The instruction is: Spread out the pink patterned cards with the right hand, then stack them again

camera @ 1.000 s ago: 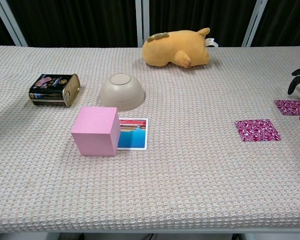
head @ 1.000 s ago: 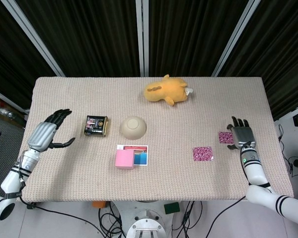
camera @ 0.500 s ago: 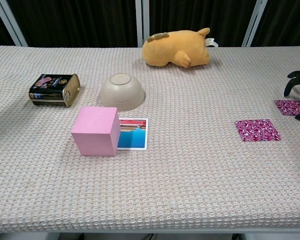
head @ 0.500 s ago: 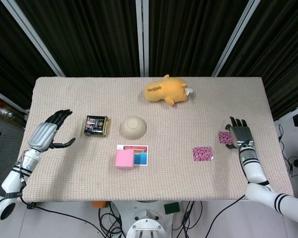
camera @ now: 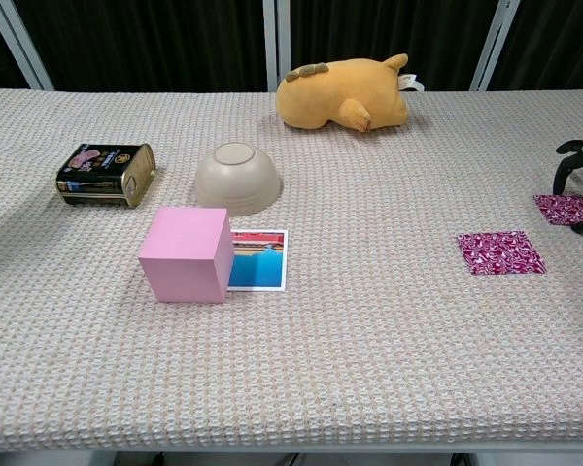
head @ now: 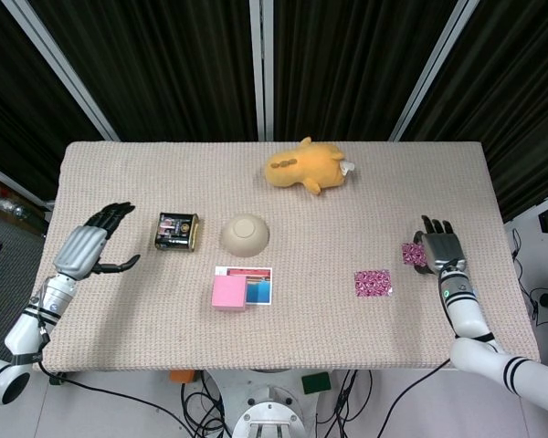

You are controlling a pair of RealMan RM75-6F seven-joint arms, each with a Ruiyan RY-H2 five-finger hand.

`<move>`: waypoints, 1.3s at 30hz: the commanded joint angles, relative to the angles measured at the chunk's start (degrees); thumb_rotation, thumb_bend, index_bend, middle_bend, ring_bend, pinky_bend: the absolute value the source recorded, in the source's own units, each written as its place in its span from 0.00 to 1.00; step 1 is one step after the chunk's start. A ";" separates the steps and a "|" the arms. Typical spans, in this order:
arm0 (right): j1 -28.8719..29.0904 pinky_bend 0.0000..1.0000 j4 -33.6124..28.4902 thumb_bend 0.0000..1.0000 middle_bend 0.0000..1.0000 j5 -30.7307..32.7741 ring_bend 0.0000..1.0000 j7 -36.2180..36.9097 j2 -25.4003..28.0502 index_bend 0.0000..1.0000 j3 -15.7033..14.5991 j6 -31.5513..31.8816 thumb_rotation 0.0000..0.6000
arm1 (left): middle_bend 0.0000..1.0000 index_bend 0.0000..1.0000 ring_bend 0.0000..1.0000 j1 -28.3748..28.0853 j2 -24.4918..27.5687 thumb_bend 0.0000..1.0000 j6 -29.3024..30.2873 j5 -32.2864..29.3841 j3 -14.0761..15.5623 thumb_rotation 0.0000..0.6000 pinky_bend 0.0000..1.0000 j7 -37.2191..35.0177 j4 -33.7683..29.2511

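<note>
Two pink patterned cards lie apart on the right of the table. One card [head: 373, 282] [camera: 500, 252] lies flat by itself. The other card [head: 411, 254] [camera: 565, 208] lies further right, with part of it beneath my right hand [head: 441, 247] [camera: 580, 175]. That hand has its fingers spread and curved down over the card's right edge; I cannot tell whether the fingertips touch it. My left hand [head: 89, 247] hovers open at the table's left edge, holding nothing.
A pink cube [head: 229, 293] sits on a picture card [head: 258, 285] at the centre front. Behind them are an upturned beige bowl [head: 246, 234] and a dark tin [head: 177, 231]. A yellow plush toy [head: 305, 167] lies at the back.
My right hand has crept slightly left, further over the right-hand card. The cards and my left hand have not moved.
</note>
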 commanded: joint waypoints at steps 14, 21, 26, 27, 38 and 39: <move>-1.56 0.00 -10.66 0.48 0.00 -5.30 0.00 1.53 6.04 0.43 0.02 3.62 1.00 | 0.05 0.04 0.02 0.21 0.19 0.23 0.67 -0.01 -0.21 0.53 0.14 -0.25 -0.02; -1.67 0.00 -20.39 0.48 0.00 -8.60 0.00 -1.13 8.82 0.43 -1.87 5.16 1.00 | 0.05 0.04 0.02 0.44 0.15 0.23 1.18 0.03 -0.25 0.53 0.14 -0.21 0.00; -0.83 0.00 -22.57 0.48 0.00 -8.94 0.00 -3.81 7.70 0.43 -3.24 4.75 1.00 | 0.05 0.04 0.02 0.69 0.26 0.23 1.59 0.17 -0.15 0.53 0.14 -0.39 -0.03; -0.66 0.00 -22.59 0.48 0.00 -8.67 0.00 -4.08 7.36 0.43 -3.27 4.67 1.00 | 0.05 0.04 0.02 0.74 0.29 0.23 1.66 0.22 -0.12 0.53 0.14 -0.44 -0.03; 1.20 0.00 -22.14 0.48 0.00 -5.49 0.00 -5.25 4.35 0.43 -2.72 4.09 1.00 | 0.05 0.04 0.02 1.19 0.65 0.23 2.26 0.44 0.02 0.52 0.14 -1.61 0.60; 1.27 0.00 -22.31 0.48 0.00 -5.26 0.00 -5.34 4.28 0.43 -2.72 4.20 1.00 | 0.05 0.04 0.02 1.19 0.74 0.23 2.27 0.50 0.04 0.52 0.14 -1.58 0.52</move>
